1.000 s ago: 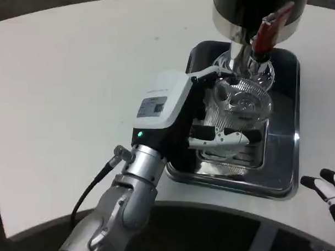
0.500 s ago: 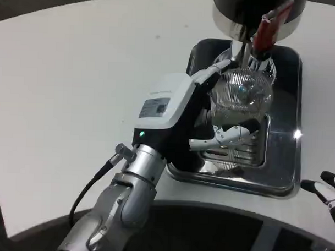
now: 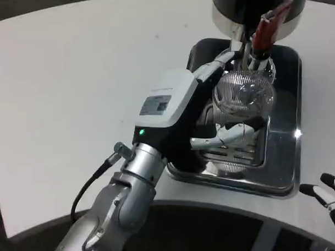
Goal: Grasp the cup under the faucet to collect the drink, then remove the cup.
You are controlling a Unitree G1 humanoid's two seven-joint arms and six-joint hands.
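A clear ribbed plastic cup (image 3: 243, 98) is lifted over the steel drip tray (image 3: 284, 162), close under the faucet (image 3: 252, 54) of the black and silver dispenser (image 3: 254, 15) with its red lever (image 3: 268, 27). My left hand (image 3: 181, 118) grips the cup from the left, fingers wrapped around its side and front. The fingertips of my right hand (image 3: 326, 191) hover over the table's front right edge, apart from the tray, with nothing in them.
The tray's slotted grate (image 3: 235, 155) lies below the cup. The white table (image 3: 75, 84) stretches wide to the left. Its curved front edge (image 3: 230, 207) runs just behind my left forearm (image 3: 120, 206).
My left hand has raised the cup off the grate and brought it up closer under the faucet. The right hand has stayed still.
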